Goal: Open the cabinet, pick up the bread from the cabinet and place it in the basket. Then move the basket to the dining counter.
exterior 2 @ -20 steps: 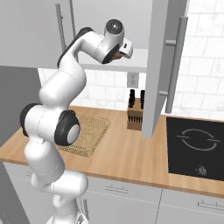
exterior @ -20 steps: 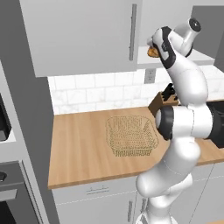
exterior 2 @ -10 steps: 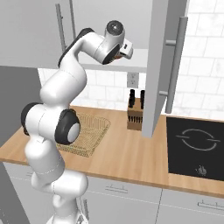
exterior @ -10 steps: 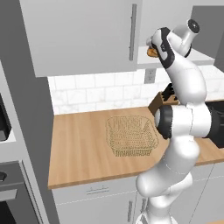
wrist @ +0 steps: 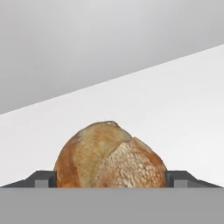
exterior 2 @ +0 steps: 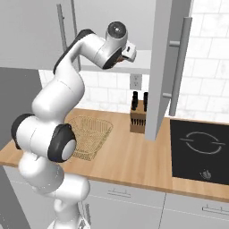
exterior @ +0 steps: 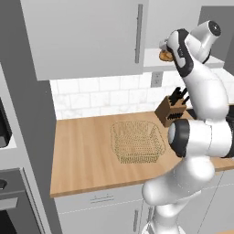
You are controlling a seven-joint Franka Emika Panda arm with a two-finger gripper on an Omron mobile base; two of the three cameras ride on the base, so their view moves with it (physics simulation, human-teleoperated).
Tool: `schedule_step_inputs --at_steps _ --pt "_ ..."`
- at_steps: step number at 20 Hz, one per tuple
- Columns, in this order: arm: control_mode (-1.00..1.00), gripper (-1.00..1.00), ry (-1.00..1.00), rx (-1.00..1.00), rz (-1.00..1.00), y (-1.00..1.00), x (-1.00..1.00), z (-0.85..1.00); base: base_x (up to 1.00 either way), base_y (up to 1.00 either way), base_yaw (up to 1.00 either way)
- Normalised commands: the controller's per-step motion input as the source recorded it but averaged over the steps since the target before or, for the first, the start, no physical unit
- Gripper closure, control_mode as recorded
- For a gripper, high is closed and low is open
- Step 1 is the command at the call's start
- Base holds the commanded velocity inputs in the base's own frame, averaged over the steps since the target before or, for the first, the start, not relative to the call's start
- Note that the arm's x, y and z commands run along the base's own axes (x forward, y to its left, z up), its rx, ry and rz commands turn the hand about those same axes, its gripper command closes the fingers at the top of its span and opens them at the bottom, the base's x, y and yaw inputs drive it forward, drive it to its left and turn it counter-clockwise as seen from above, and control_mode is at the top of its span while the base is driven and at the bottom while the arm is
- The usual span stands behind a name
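Observation:
The upper cabinet's right door (exterior 2: 167, 67) stands swung open, and its left door (exterior: 91, 36) is closed. My gripper (exterior: 168, 50) reaches in over the white shelf (exterior: 153, 58). In the hand view the round brown bread (wrist: 111, 159) sits between my gripper's (wrist: 111, 180) two fingertips (wrist: 43, 179), which press against both of its sides. The same bread (exterior: 164, 55) shows as a small tan lump at the shelf's edge. The tan wire basket (exterior: 135, 141) (exterior 2: 89, 136) sits empty on the wood worktop below. The dining counter is out of view.
A knife block (exterior: 172, 109) (exterior 2: 137, 117) stands against the tiled wall right of the basket. A black cooktop (exterior 2: 199, 150) lies at the far right. The open door hangs over the worktop between them. An oven column (exterior: 13, 201) stands at the left.
The hand has drawn slightly right and back from the shelf, and the bread has shifted with it. The basket has not moved.

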Motion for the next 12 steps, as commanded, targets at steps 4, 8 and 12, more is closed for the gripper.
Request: schedule_step_inputs --at_steps 4,8,12 --pt "-1.0 1.0 -0.11 -0.01 0.0 0.14 -1.0 -0.01 0.0 0.0 0.0" --pt "-1.0 1.0 -0.02 0.0 0.0 0.24 -1.0 0.07 0.0 0.0 0.0" --pt "-1.0 1.0 0.02 0.0 0.0 0.21 -1.0 0.21 0.0 0.0 0.0"
